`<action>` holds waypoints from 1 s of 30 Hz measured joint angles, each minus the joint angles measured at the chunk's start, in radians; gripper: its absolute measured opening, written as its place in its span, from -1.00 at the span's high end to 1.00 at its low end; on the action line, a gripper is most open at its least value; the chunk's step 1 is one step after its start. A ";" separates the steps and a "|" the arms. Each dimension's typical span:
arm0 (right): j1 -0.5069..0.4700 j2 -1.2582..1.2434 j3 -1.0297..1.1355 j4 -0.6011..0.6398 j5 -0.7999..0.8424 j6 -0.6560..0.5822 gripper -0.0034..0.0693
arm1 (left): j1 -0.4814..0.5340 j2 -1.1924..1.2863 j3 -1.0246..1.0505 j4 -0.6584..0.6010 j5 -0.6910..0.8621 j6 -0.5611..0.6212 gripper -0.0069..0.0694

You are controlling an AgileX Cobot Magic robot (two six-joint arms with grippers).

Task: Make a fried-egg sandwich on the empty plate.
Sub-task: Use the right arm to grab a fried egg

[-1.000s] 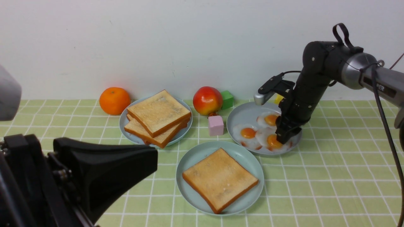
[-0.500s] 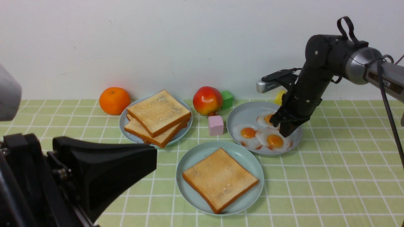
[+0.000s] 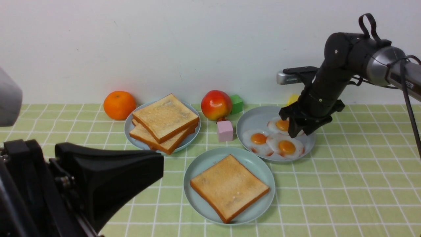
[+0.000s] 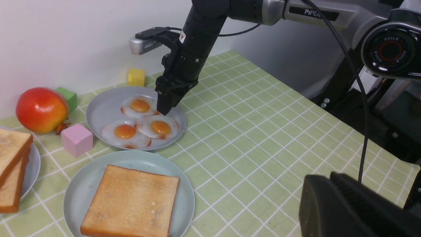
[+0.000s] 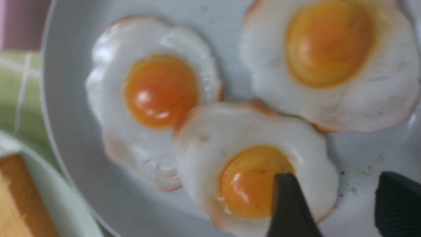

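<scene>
A large light teal plate (image 3: 204, 161) sits near the middle of the green checked cloth (image 3: 345, 184), and one golden-brown toast slice (image 3: 229, 187) lies flat on it, corner toward the near edge. Just beyond it to the right, a smaller grey-blue plate (image 3: 255, 120) carries three fried eggs: a left egg (image 3: 259, 139), a far egg (image 3: 282, 125) and a near egg (image 3: 285, 146) that overlaps both. The right gripper (image 3: 297, 129) hangs over the right side of that plate, pointing down, its fingers (image 5: 289, 204) apart with nothing between them. The left gripper (image 3: 154, 168) fills the near left corner, well apart from the plates; its jaws are shut. Far left, a loose stack of toast (image 3: 164, 121) lies beside an orange (image 3: 119, 105). An apple (image 3: 216, 104), a green block (image 3: 236, 103) and a pink block (image 3: 225, 130) stand between the stack and the eggs.
</scene>
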 joint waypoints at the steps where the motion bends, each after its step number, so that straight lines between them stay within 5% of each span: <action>1: -0.001 0.004 0.000 0.000 0.000 0.025 -0.22 | 0.000 0.000 0.000 -0.001 0.000 0.000 0.72; 10: -0.003 0.043 0.002 0.041 -0.008 0.118 -0.38 | 0.000 0.000 0.000 -0.010 0.000 0.000 0.72; 26: -0.003 0.044 0.002 0.102 -0.007 0.082 -0.39 | 0.000 0.000 0.000 -0.016 0.000 0.000 0.72; 30: -0.003 0.044 0.002 0.195 0.028 0.011 -0.40 | 0.000 0.000 0.000 -0.016 0.000 0.000 0.72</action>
